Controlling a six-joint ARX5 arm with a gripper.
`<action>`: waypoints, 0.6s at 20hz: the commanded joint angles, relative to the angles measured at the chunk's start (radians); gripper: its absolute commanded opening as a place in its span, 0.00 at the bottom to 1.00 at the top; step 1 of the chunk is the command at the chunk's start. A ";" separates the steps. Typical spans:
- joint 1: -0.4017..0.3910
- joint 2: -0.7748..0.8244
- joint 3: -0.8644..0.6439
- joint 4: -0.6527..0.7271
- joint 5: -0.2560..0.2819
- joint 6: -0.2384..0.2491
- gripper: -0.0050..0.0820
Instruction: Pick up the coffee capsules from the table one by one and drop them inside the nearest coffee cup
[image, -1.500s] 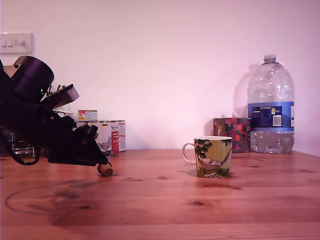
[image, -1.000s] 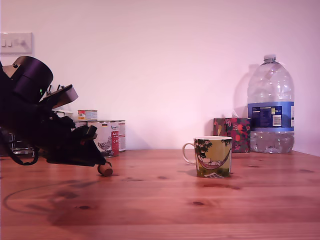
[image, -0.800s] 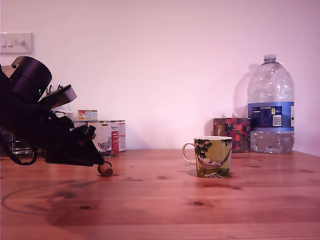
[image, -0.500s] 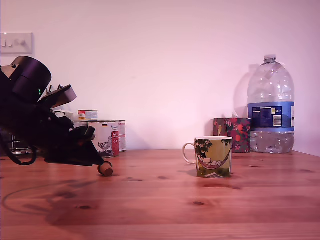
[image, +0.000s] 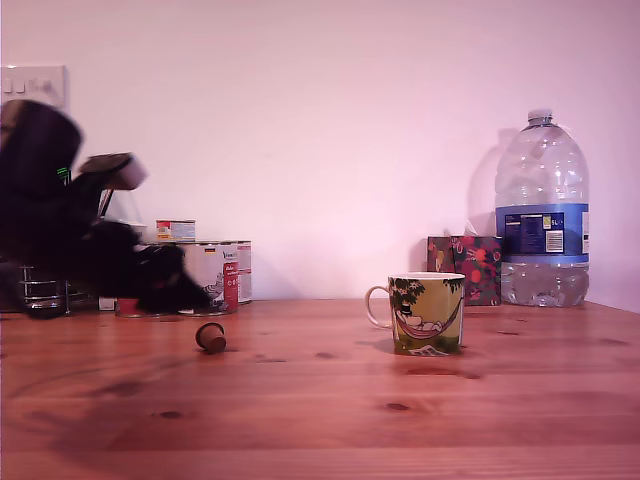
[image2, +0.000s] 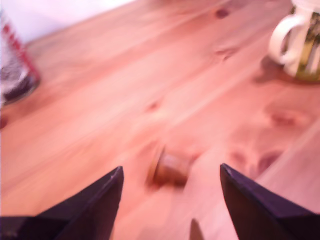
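Observation:
A small brown-gold coffee capsule (image: 210, 338) lies on its side on the wooden table (image: 400, 400), also blurred in the wrist view as coffee capsule (image2: 171, 170). My gripper (image: 190, 297) is open, motion-blurred, raised above and slightly to the exterior view's left of the capsule. In the wrist view the gripper (image2: 170, 182) has its two dark fingers spread wide, with the capsule on the table between and beyond them, untouched. The coffee cup (image: 426, 313), with green-yellow hammock artwork and a white handle, stands to the exterior view's right; coffee cup (image2: 300, 42) shows in the wrist view.
Labelled tin cans (image: 222, 272) stand at the back behind the arm; one tin can (image2: 15, 65) appears in the wrist view. A large water bottle (image: 541, 215) and a floral box (image: 465, 268) stand at the back on the exterior view's right. A light switch (image: 30, 85) is on the wall.
The arm has lifted and drawn back toward the exterior view's left, blurred with motion. The capsule, earlier at the fingertips, now lies free on the table.

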 joint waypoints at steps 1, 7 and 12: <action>0.001 0.008 -0.018 0.067 0.036 0.007 0.72; 0.001 0.101 -0.008 0.167 0.102 0.012 0.72; -0.002 0.151 0.058 0.130 0.106 -0.003 0.72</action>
